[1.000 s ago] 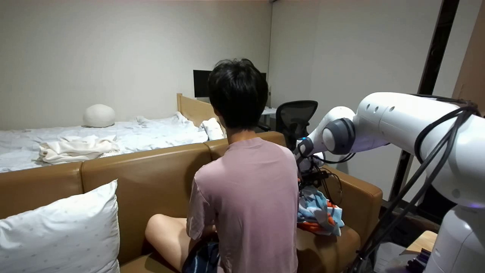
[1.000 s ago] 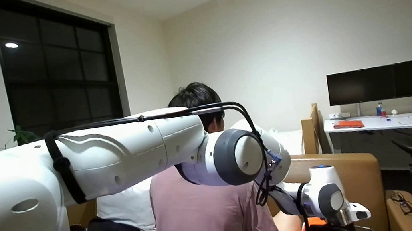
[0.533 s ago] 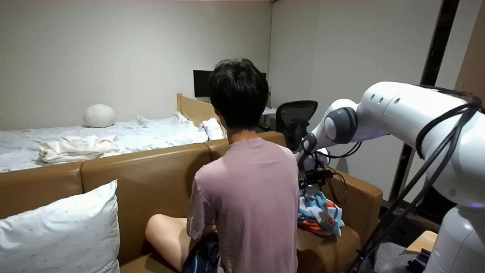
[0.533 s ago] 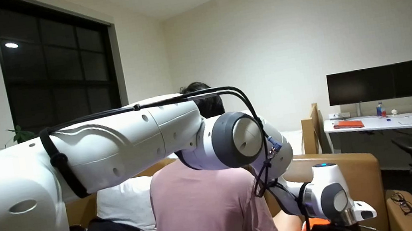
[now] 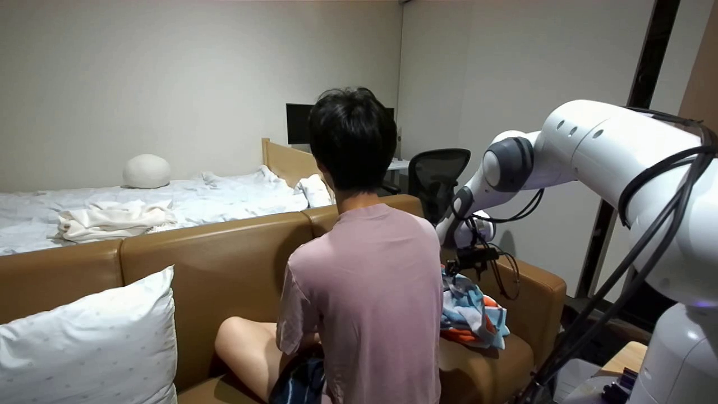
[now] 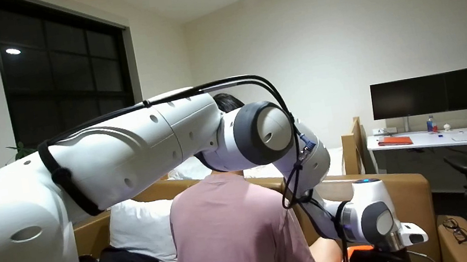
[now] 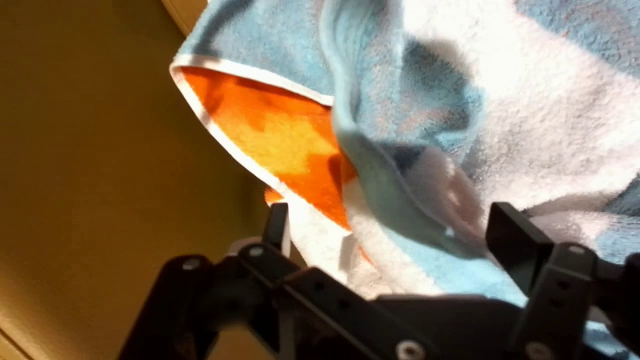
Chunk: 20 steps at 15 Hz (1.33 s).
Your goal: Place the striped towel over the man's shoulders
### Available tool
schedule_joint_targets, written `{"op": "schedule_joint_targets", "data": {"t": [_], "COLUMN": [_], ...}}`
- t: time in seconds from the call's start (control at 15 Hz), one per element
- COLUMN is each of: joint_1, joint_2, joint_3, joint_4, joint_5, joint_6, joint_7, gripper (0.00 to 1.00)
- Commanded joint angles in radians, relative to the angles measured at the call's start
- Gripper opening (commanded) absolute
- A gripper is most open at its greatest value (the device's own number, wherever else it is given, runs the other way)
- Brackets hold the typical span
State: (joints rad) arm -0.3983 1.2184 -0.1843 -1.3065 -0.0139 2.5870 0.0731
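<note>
Black tool (image 7: 391, 222), spread wide, over striped towel (image 7: 440, 115), contact unclear

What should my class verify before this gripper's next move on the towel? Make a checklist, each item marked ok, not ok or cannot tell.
1. Gripper open: ok, fingertips well apart.
2. Striped towel lined up: ok, in the wrist view a fold of it shows between the fingertips.
3. Fingertips low enough for a grip: cannot tell, the depth does not show.
4. Towel spread out: not ok, it lies crumpled on the sofa.
5. Man's shoulders free: ok, no towel lies on them.
6. Arm clear of the man: cannot tell, it hides part of him in an exterior view.
</note>
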Motion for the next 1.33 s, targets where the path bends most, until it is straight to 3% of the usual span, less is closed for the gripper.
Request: {"op": "schedule_joint_targets", "data": {"t": [0.0,1.27], "joint_1": [0.007,0.060], "joint_2": [-0.083,-0.020], "joint_3": [0.002,-0.037], "joint_4": [-0.112,0.005], "joint_5": [0.001,0.002], "joint_6": [0.012,-0.151], "joint_7": [-0.004,0.007], "gripper": [1.00,1.00]}}
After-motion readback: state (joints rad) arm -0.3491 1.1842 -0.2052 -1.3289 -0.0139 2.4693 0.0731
